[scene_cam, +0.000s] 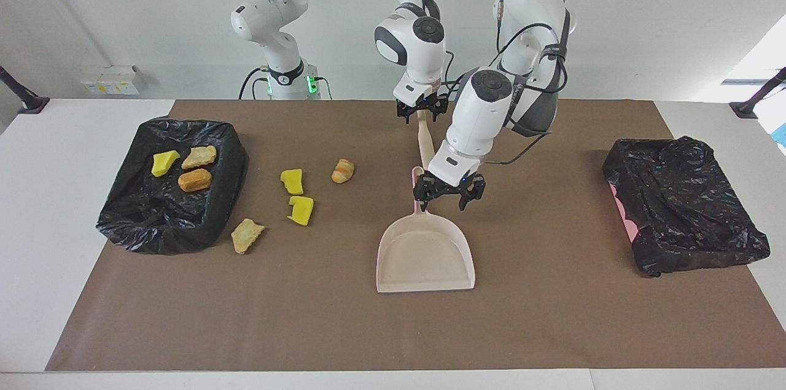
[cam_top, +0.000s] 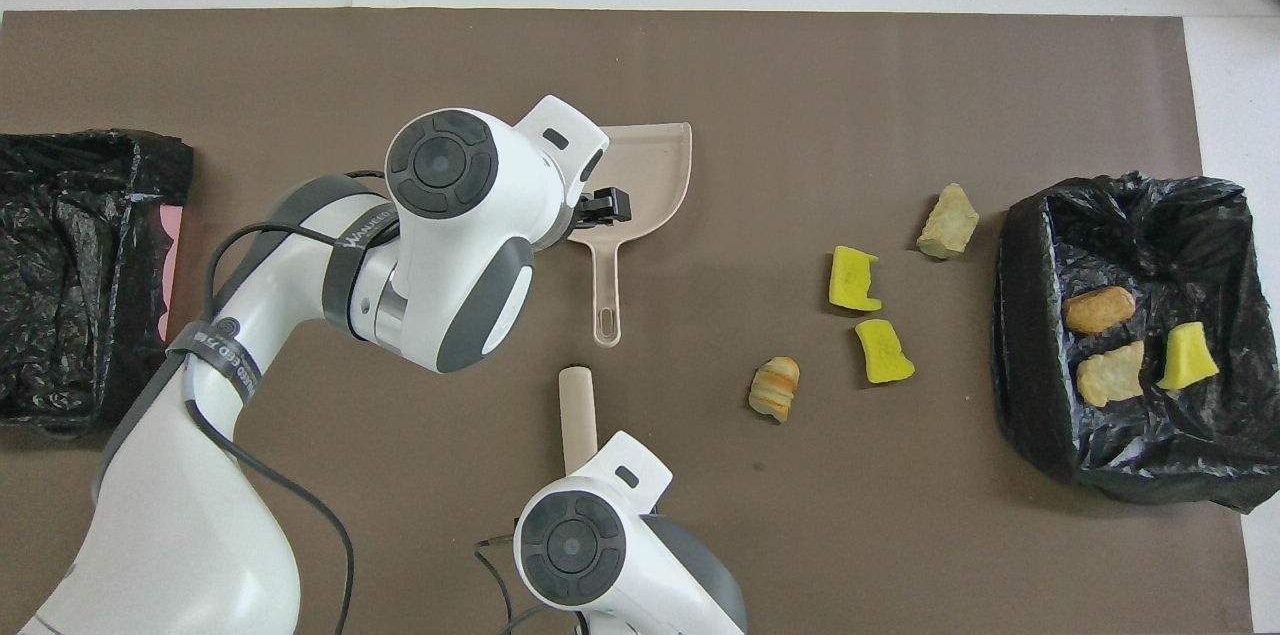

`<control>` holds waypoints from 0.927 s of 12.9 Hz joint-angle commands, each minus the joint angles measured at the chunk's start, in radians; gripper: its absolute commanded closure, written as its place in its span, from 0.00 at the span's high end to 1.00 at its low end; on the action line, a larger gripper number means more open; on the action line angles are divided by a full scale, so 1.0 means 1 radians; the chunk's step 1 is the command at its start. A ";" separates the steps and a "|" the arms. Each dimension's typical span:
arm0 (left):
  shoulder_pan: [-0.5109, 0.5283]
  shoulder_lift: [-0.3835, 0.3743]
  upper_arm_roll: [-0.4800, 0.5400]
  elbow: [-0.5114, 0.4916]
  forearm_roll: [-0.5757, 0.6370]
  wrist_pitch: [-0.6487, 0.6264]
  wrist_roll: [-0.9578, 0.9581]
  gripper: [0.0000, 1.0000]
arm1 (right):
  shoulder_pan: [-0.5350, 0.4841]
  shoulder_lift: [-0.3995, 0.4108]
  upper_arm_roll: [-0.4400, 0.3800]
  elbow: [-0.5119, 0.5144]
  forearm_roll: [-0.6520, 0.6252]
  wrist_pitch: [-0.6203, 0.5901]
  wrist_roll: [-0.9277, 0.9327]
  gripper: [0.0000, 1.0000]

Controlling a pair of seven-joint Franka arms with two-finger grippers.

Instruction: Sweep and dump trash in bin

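**Q:** Where is the trash?

**A:** Four bits lie loose on the brown table mat [scene_cam: 552, 316], toward the right arm's end: two bright yellow spongy wedges [scene_cam: 292, 181] [scene_cam: 301, 209] close together, a striped golden pastry piece [scene_cam: 343, 170] nearer the robots, and a pale bread chunk [scene_cam: 247, 235] just beside a black-lined bin [scene_cam: 123, 224]. Inside that bin are one more yellow wedge [scene_cam: 164, 163] and two brown bread pieces [scene_cam: 199, 156] [scene_cam: 195, 180]. A second black-lined bin [scene_cam: 688, 242] sits at the left arm's end.

**Q:** And the tools?

**A:** A beige dustpan [scene_cam: 425, 252] lies flat mid-table, its handle pointing toward the robots. A beige brush [scene_cam: 426, 147] lies just beyond the handle's tip, nearer the robots, in line with it.

**Q:** What are the grippers doing?

**A:** The left gripper [scene_cam: 447, 193] hangs low over the dustpan's handle where it meets the pan, fingers spread apart, gripping nothing. The right gripper [scene_cam: 420, 111] is at the brush's handle end; whether its fingers have clamped the handle, I cannot tell.
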 commanded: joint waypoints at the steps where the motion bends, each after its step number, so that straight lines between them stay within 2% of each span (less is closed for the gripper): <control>1: -0.031 -0.014 0.017 -0.038 -0.018 0.019 -0.007 1.00 | -0.001 -0.010 0.002 -0.015 0.020 0.023 0.013 0.61; 5: -0.046 -0.008 0.018 -0.098 -0.023 0.016 0.000 1.00 | 0.019 0.001 0.004 -0.016 0.023 0.011 0.015 0.59; 6: -0.046 -0.008 0.018 -0.095 -0.023 0.019 0.000 1.00 | 0.019 -0.001 0.004 -0.016 0.025 0.005 0.013 0.41; 7: -0.045 -0.008 0.017 -0.095 -0.024 0.019 -0.001 1.00 | 0.020 0.001 0.004 -0.013 0.025 0.003 0.016 0.04; 9: -0.048 -0.008 0.017 -0.099 -0.049 0.007 -0.007 0.82 | 0.020 0.005 0.002 -0.005 0.025 0.001 0.018 0.00; 11: -0.048 -0.009 0.018 -0.085 -0.073 0.007 -0.014 0.86 | 0.016 0.005 0.002 0.002 0.023 -0.031 0.019 0.00; 12: -0.048 -0.009 0.018 -0.082 -0.074 0.012 -0.015 0.91 | 0.011 0.005 0.001 0.011 0.025 -0.049 0.022 0.00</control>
